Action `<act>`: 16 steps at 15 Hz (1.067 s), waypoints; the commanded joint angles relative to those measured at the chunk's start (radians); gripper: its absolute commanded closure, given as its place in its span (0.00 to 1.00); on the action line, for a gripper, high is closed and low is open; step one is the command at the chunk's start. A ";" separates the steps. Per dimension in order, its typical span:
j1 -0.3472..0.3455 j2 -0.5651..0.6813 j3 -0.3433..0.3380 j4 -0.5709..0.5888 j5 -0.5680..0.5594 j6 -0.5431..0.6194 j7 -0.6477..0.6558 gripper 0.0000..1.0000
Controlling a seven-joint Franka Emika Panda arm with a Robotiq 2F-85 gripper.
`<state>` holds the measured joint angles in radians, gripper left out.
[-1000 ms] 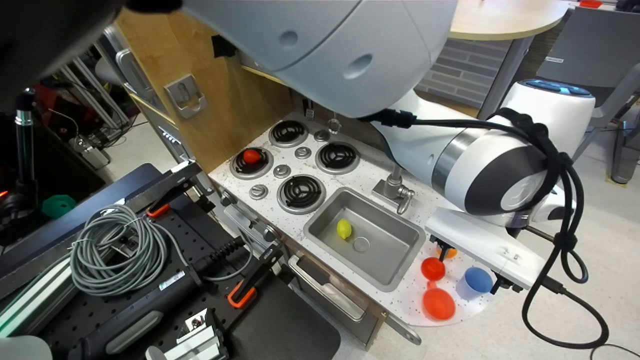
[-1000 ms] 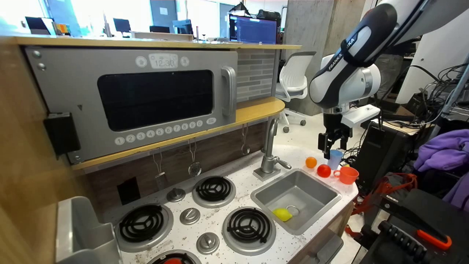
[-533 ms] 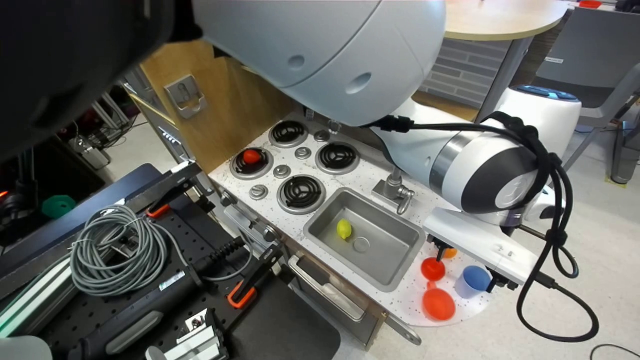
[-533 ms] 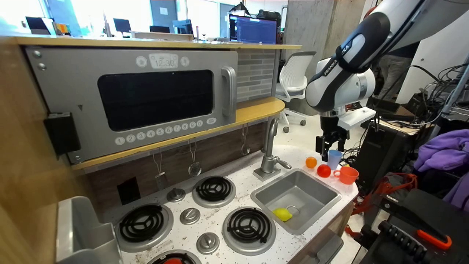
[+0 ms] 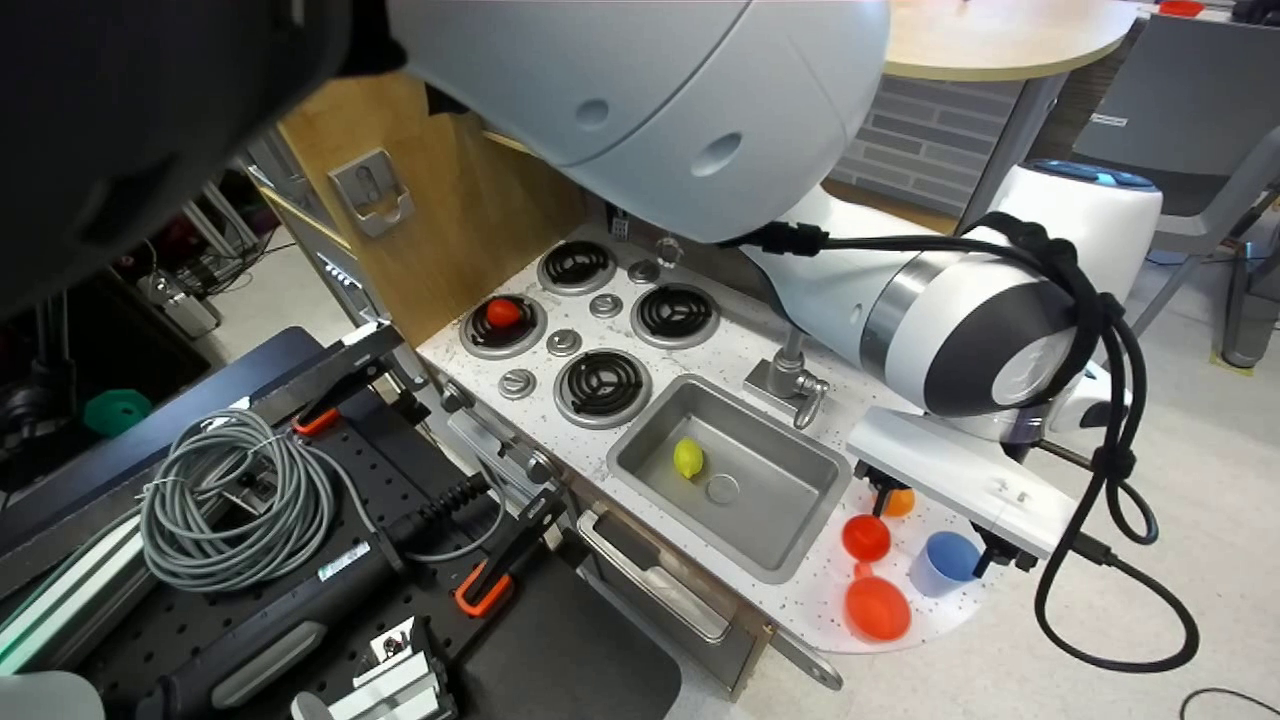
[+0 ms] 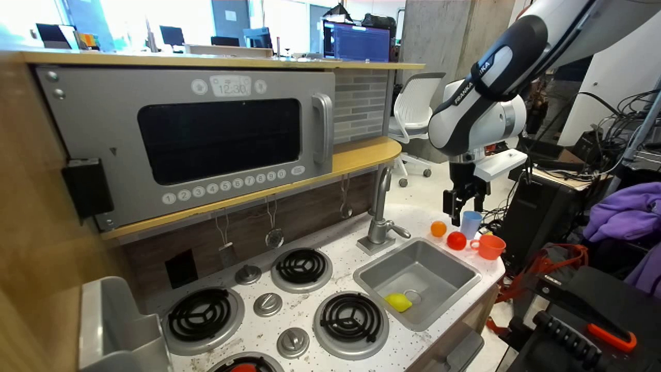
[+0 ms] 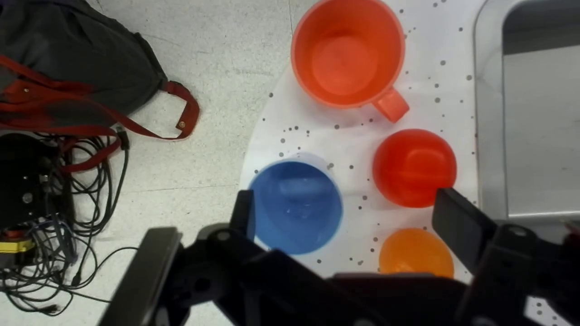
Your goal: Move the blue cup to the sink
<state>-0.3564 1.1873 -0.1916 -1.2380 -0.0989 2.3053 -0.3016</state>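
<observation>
Currently gripper (image 7: pixel 349 215) spread wide, holds nothing; blue cup (image 7: pixel 297 210) prob. sits below, off-ctr twd wrist-view L.

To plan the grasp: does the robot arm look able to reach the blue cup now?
Probably yes, from above: the claw hangs open near the blue cup, which stands mouth up, uncovered. But the round red toy and toy orange sit close by, so a finger might bump them.

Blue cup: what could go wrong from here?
In the wrist view, one finger of the open claw overlaps the blue cup; lowering might strike its rim. The cup stands near the counter edge; a nudge could topple it. The lemon in the sink might tilt it on landing.
</observation>
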 commanded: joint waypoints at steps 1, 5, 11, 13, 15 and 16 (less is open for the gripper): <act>0.001 0.008 0.004 0.030 -0.017 -0.018 0.020 0.00; 0.007 0.010 0.002 0.024 -0.016 -0.002 0.040 0.00; 0.019 0.003 0.000 0.000 -0.016 0.014 0.073 0.00; 0.024 0.010 0.000 0.004 -0.015 0.007 0.084 0.00; 0.027 0.022 -0.003 0.019 -0.014 -0.005 0.098 0.00; 0.031 0.031 -0.006 0.028 -0.015 -0.006 0.108 0.00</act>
<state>-0.3358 1.1909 -0.1893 -1.2398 -0.0989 2.3078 -0.2303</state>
